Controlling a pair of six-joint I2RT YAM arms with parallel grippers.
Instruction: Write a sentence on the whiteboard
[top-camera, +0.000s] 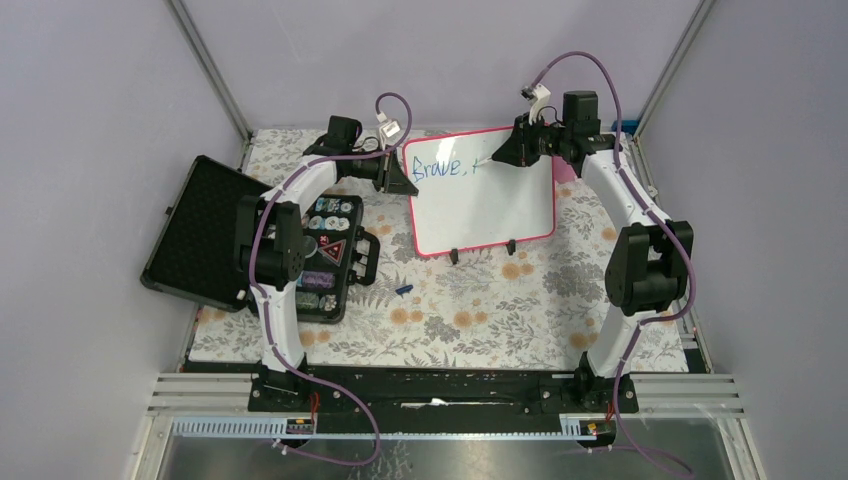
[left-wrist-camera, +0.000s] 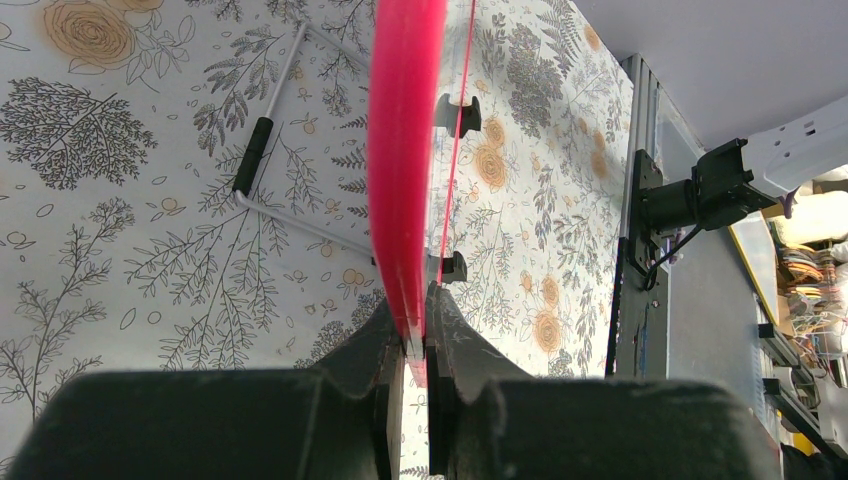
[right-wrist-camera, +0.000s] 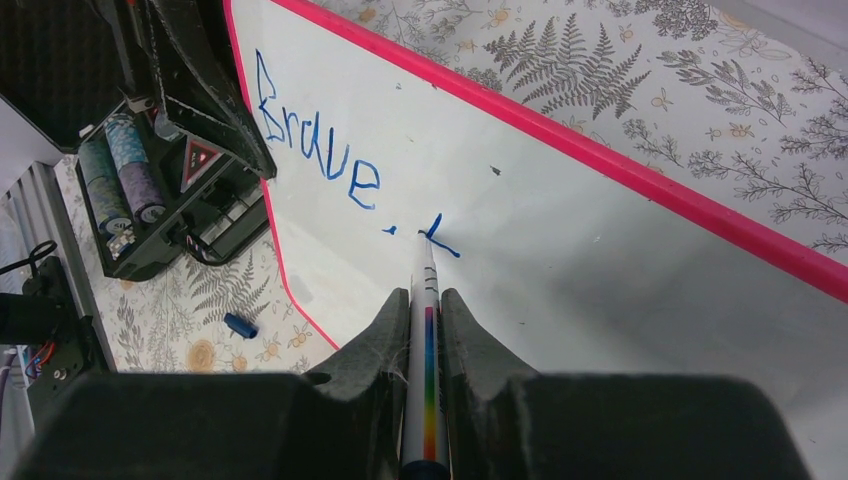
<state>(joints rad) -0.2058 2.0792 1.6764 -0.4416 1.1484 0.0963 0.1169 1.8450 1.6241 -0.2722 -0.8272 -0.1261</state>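
The whiteboard (top-camera: 490, 205) stands at the far middle of the table on its two black feet, its long axis running left to right between my two arms. My left gripper (left-wrist-camera: 418, 320) is pinched shut on the red-pink frame at the board's left edge, steadying it. My right gripper (right-wrist-camera: 425, 300) is closed narrowly on the marker (right-wrist-camera: 428, 350), which lies straight out between the fingers and points at the white face.

What the next move turns on, as I judge it, is this: the marker's tip touches the board just right of the comma, and the blank surface stretches away from it toward the right end of the frame, along the board's long axis. The right arm is the one at the writing line. The left holds the far side of the lettering, well apart from the tip.

The sentence (right-wrist-camera: 320, 150) reads "Brave," in blue so far, then a short angled stroke under the tip — the start of another letter, too little to name. The marker carries a rainbow stripe but no brand I can read. The open case (top-camera: 325, 255) on the left holds chips, and any print on them is too small to make out. A small blue cap (top-camera: 404, 290) lies on the floral cloth in front of the board.
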